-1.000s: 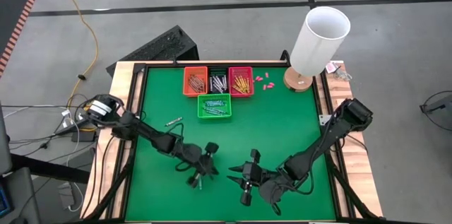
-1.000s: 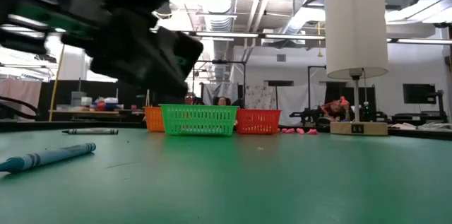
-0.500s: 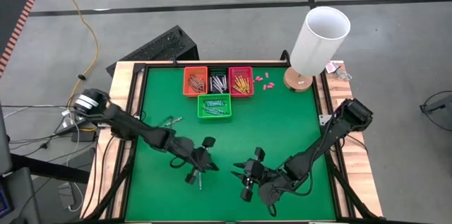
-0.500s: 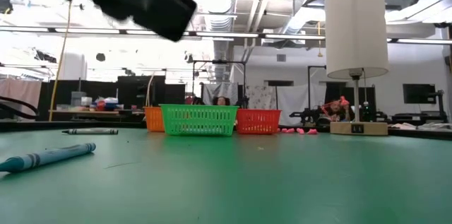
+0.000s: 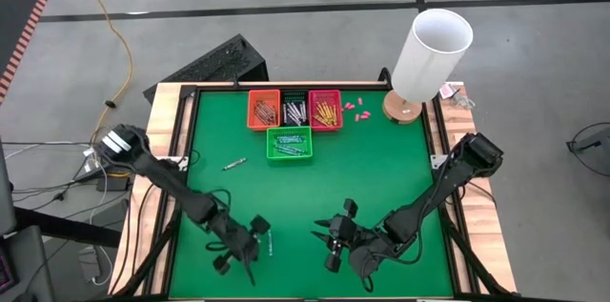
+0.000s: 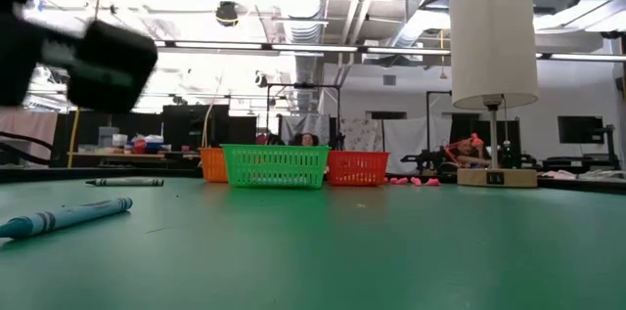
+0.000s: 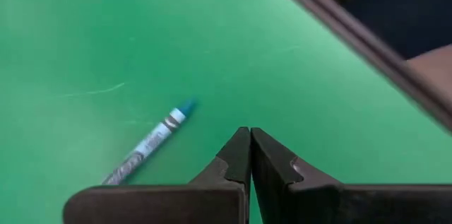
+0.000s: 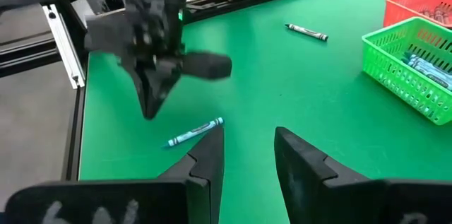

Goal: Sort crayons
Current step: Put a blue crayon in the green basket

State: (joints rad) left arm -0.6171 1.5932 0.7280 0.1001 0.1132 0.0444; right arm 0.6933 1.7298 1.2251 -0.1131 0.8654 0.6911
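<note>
A blue-teal crayon (image 5: 268, 242) lies flat on the green mat near the table's front; it also shows in the low view (image 6: 68, 217), the left wrist view (image 7: 150, 143) and the right wrist view (image 8: 194, 133). A dark grey crayon (image 5: 233, 163) lies farther back on the left. My left gripper (image 5: 246, 262) is shut and empty, raised above the mat just left of and nearer the front edge than the blue crayon; its tips (image 7: 248, 136) touch each other. My right gripper (image 5: 319, 232) is open and empty to the right of the blue crayon, pointing at it (image 8: 247, 136).
Four small baskets of sorted crayons stand at the back: orange (image 5: 264, 110), dark (image 5: 294, 110), red (image 5: 325, 110) and, in front of them, green (image 5: 289, 143). A few pink bits (image 5: 355, 110) and a white-shaded lamp (image 5: 429, 54) are at the back right. A wooden rim (image 5: 162, 130) edges the mat.
My left gripper has drawn away from the table's middle toward the near and left edges, moving toward the left of the low view. It stays shut. The blue crayon lies where it was.
</note>
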